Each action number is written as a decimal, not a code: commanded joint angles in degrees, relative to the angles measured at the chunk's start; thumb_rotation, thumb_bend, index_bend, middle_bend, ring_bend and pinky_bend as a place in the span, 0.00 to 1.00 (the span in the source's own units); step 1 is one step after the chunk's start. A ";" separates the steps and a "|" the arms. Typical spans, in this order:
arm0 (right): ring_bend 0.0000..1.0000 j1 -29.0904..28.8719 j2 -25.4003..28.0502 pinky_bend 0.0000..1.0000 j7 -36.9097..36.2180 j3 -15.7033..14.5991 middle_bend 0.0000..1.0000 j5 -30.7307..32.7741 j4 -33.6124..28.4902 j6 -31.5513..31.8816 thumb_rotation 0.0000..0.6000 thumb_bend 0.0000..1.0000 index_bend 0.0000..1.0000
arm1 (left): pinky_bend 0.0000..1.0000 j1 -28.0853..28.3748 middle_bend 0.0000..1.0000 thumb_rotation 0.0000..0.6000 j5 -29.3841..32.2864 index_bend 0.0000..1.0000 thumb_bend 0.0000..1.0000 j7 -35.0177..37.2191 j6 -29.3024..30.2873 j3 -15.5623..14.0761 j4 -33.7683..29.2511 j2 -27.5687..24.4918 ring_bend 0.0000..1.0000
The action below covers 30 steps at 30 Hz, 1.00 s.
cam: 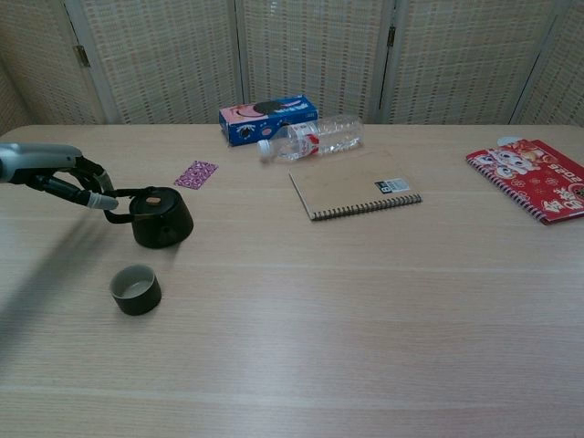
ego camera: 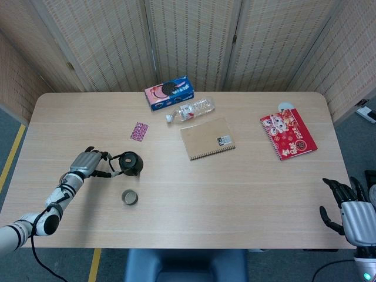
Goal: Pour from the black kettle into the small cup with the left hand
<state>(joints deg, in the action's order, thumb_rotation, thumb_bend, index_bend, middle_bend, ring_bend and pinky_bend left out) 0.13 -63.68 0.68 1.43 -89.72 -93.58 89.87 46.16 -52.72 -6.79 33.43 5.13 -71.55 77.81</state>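
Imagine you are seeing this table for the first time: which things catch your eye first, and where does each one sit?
The bright red notebook stands out at the table's right side, and the blue cookie box at the far edge with a clear bottle lying beside it. At the left, the left hand reaches to the handle of the black kettle, with the small cup just in front of it.

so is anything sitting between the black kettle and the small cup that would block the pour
Nothing visible does. The small cup stands just in front of the black kettle, with only bare table between them. The left hand is already at the kettle's handle, on the kettle's left side.
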 commanded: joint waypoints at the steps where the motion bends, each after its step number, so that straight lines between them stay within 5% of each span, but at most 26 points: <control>1: 0.23 0.01 -0.06 0.05 -0.15 0.03 0.24 0.00 0.18 -0.02 0.93 0.45 0.14 | 0.00 -0.51 0.34 0.40 -0.07 0.31 0.19 -0.47 0.86 -0.54 -1.76 -0.94 0.22; 8: 0.23 -0.05 0.04 0.05 -0.35 0.14 0.24 -0.07 0.23 -0.10 0.93 0.45 0.14 | 0.00 -2.32 0.36 0.40 -4.20 0.33 0.19 1.00 6.36 0.22 -1.82 -0.86 0.24; 21: 0.23 -0.31 0.19 0.05 0.71 0.04 0.25 0.15 -0.89 -1.08 0.93 0.45 0.14 | 0.00 -4.00 0.39 0.41 -29.43 0.38 0.19 17.06 14.41 -3.72 2.03 0.33 0.27; 30: 0.23 0.46 0.47 0.05 0.52 -0.10 0.25 0.72 -1.06 -0.53 0.93 0.45 0.14 | 0.00 -2.38 0.39 0.41 -33.76 0.39 0.19 21.23 13.78 -5.32 8.84 3.86 0.27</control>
<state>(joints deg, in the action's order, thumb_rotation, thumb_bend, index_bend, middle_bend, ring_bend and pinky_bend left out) 0.56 -63.22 1.22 1.33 -89.02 -94.65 89.33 43.49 -85.98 13.87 47.19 0.15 -63.41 81.12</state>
